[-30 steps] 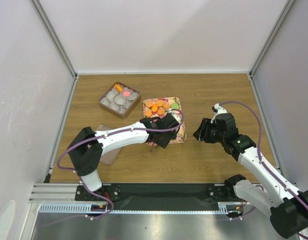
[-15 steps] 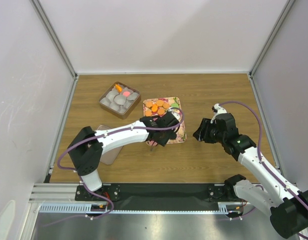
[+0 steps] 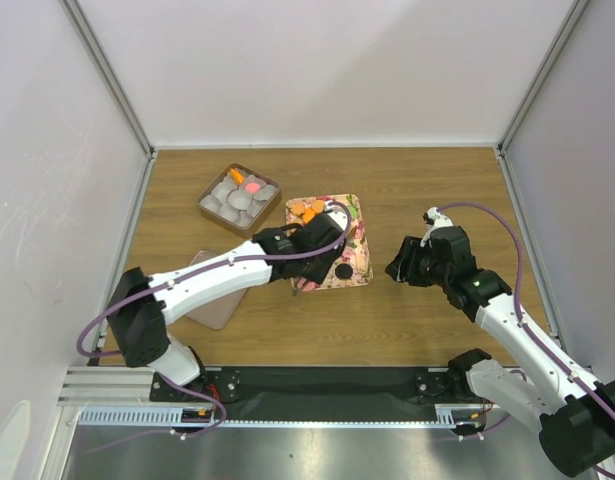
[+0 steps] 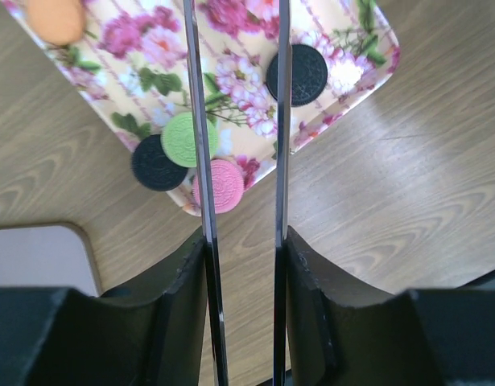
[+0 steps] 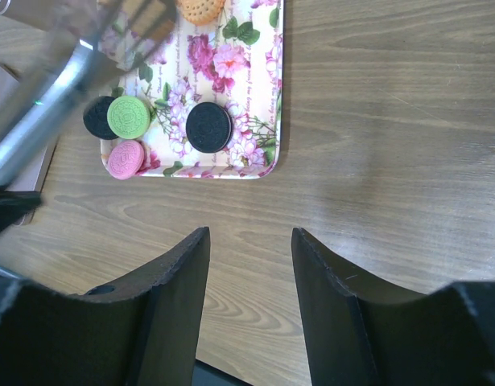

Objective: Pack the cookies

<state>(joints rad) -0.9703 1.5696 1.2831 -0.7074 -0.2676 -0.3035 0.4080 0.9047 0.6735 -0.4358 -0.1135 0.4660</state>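
I swung my left arm (image 3: pixel 202 280) leftward, drew the left gripper (image 3: pixel 320 252) up-left over the tray (image 3: pixel 360 262), uncovered a black cookie (image 3: pixel 343 270), and narrowed the jaws.

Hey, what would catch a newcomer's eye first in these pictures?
The floral tray at mid-table stands out, with orange cookies clustered at its far end and a pink cookie, a green cookie and two black cookies near its front edge. The left hand hangs right over it. Behind and to the left sits a brown box of white paper cups.
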